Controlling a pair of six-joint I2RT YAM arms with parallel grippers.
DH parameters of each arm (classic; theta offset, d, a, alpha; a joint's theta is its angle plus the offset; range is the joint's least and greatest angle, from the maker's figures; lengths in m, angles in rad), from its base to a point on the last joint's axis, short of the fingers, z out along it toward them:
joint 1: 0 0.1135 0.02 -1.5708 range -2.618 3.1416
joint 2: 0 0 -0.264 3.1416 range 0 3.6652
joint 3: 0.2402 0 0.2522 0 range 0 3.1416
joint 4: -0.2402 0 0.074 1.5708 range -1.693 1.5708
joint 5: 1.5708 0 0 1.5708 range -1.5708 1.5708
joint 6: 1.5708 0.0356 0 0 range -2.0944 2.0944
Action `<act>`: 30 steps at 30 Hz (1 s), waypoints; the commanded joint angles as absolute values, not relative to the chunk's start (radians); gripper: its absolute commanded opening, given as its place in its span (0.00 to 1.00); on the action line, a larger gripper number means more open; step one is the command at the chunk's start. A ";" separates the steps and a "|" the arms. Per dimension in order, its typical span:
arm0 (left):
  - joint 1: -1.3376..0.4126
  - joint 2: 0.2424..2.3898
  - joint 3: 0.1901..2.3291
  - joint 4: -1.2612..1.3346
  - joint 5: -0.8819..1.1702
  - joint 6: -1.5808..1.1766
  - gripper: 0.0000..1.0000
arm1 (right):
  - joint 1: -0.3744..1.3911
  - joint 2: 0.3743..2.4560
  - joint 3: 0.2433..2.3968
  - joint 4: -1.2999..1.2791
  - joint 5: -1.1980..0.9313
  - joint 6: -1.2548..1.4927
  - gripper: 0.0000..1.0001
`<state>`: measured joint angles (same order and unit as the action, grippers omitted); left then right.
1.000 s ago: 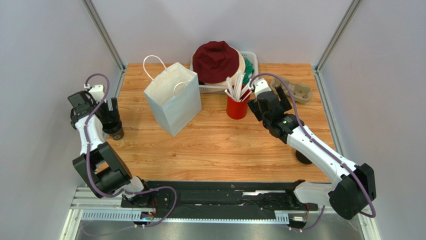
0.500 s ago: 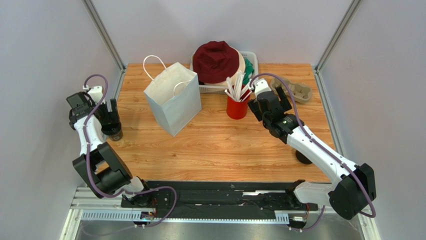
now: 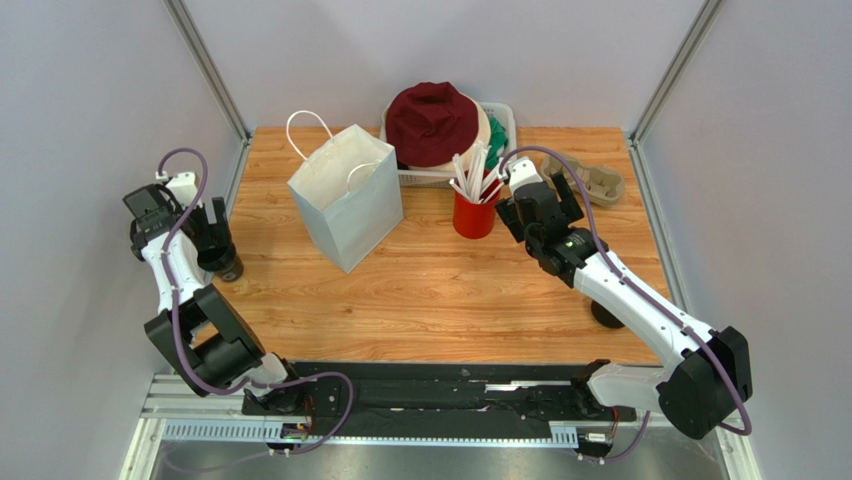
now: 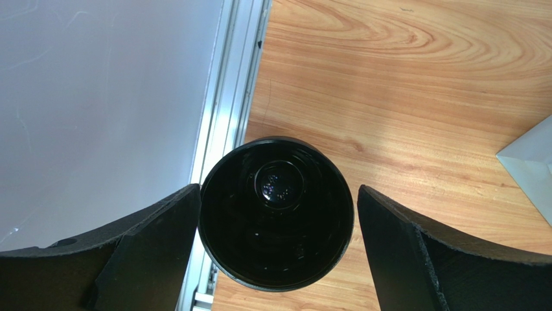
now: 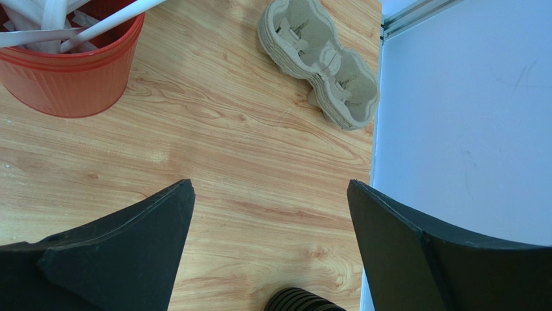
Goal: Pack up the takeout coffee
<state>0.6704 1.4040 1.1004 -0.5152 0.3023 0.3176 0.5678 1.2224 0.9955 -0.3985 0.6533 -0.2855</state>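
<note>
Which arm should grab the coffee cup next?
Left. The left tool, open, flanks the dark cup at the table's left edge. The right tool hangs open near the cardboard carrier, across the table.

Bright, even, diffuse light, soft faint shadows on the table (image 3: 450, 300), small speckled glint on the takeout coffee (image 4: 277, 188)

From above, your left pincer (image 3: 212, 236) hides most of the coffee cup (image 3: 231, 268); the right arm (image 3: 640, 300) half covers the black ring (image 3: 603, 319).
</note>
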 commanded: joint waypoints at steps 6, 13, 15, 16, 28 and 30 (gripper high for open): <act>0.683 1.351 1.132 -0.540 0.313 0.327 0.99 | 0.565 1.216 1.000 -0.353 0.652 -0.288 0.95; 0.683 1.341 1.111 -0.537 0.305 0.337 0.99 | 0.565 1.213 0.999 -0.353 0.650 -0.288 0.95; 0.684 1.336 1.103 -0.532 0.305 0.334 0.99 | 0.565 1.212 1.000 -0.351 0.652 -0.288 0.95; 0.683 1.333 1.101 -0.531 0.307 0.331 0.99 | 0.565 1.213 0.999 -0.351 0.650 -0.288 0.95; 0.684 1.335 1.101 -0.537 0.307 0.327 0.99 | 0.565 1.212 0.999 -0.353 0.650 -0.290 0.95; 0.684 1.336 1.098 -0.541 0.313 0.325 0.98 | 0.565 1.212 0.999 -0.353 0.650 -0.288 0.95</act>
<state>0.6731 1.3701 1.1015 -0.5430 0.3008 0.3195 0.5678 1.2224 0.9955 -0.3985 0.6533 -0.2855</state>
